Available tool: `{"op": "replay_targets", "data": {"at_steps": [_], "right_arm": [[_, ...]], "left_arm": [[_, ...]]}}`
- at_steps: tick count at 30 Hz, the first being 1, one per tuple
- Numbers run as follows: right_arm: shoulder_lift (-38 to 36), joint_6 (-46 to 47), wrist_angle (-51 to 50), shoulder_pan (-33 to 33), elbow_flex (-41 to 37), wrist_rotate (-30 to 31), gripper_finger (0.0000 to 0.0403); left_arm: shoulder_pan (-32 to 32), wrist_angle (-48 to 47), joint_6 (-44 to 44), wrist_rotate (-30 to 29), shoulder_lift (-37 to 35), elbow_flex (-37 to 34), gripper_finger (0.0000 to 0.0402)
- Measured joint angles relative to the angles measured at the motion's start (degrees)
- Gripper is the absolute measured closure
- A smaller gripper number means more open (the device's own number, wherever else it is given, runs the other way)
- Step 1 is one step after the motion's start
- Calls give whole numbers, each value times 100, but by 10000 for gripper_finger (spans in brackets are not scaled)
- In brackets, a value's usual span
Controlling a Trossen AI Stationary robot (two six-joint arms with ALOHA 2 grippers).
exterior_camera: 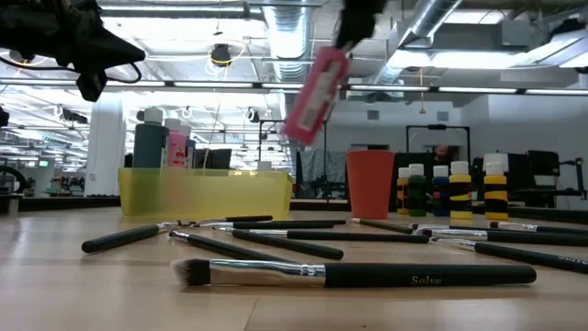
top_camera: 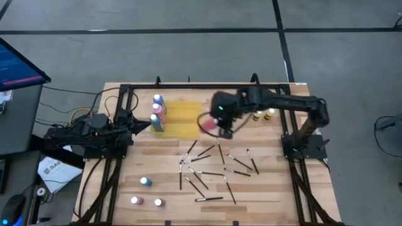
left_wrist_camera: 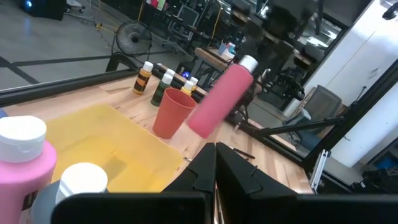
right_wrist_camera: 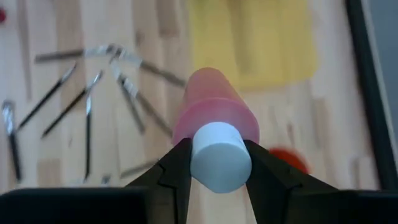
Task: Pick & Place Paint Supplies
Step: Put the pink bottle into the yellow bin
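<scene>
My right gripper hangs above the table beside the right end of the flat yellow tray, shut on a pink paint bottle with a white cap. The bottle also shows in the left wrist view. My left gripper waits shut at the tray's left end, touching nothing. Three bottles stand at that end. Several dark brushes lie scattered on the wood nearer me. An orange-red cup stands upright close under the held bottle. My right gripper pinches the pink bottle's white cap between its two fingers, one on each side. It comes from above, slanting. The bottle is lifted clear and tilted, with its base lower than the cap and its body pointing away from the fingers.
Several more bottles stand in a row by the table's far right. Three small bottles stand near the near left corner. A black frame edges the table. Bare wood lies between the brushes and the tray.
</scene>
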Motion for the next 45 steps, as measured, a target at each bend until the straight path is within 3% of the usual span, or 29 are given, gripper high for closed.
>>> {"op": "replay_targets", "data": {"at_steps": [14,31,45], "right_arm": [[2384,159,53,-705,2815,-38,290],[3281,37,582,-1159,2750,-53,290],[3301,-11,801,-1197,2738,-56,290]], "left_arm": [[2,24,11,2,0,2,401],[2,37,39,-42,2,2,401],[2,39,40,-131,2,2,401]]}}
